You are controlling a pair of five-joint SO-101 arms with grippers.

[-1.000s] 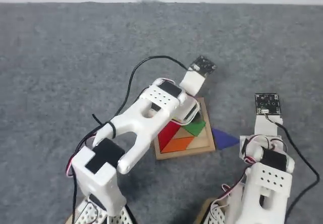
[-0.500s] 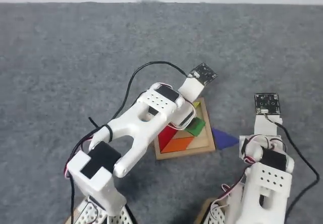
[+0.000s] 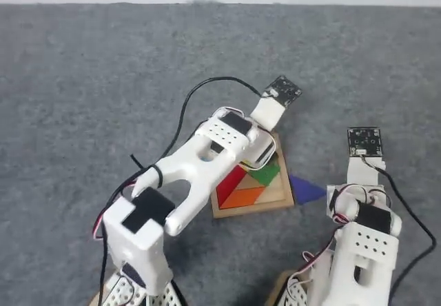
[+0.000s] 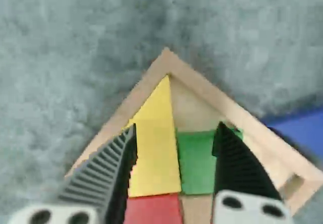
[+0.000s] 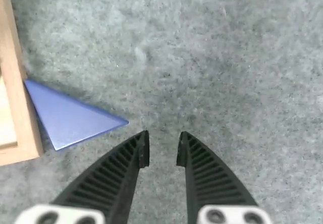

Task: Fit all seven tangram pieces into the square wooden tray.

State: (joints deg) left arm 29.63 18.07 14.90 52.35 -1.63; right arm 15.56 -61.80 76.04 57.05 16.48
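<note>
Wrist views: left jaws wide over yellow piece (image 4: 154, 151) in tray (image 4: 212, 90); right jaws narrowly parted near blue triangle (image 5: 68, 117).

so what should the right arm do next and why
Probably slide the right gripper over the blue triangle and lower onto it. That piece lies on the carpet outside the wooden tray, against its edge, and the open jaws sit just beside its tip.

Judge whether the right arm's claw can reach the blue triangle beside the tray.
Probably yes: the right claw is open close to the blue triangle, with only bare carpet between them. The tray borders the piece's far side.
</note>
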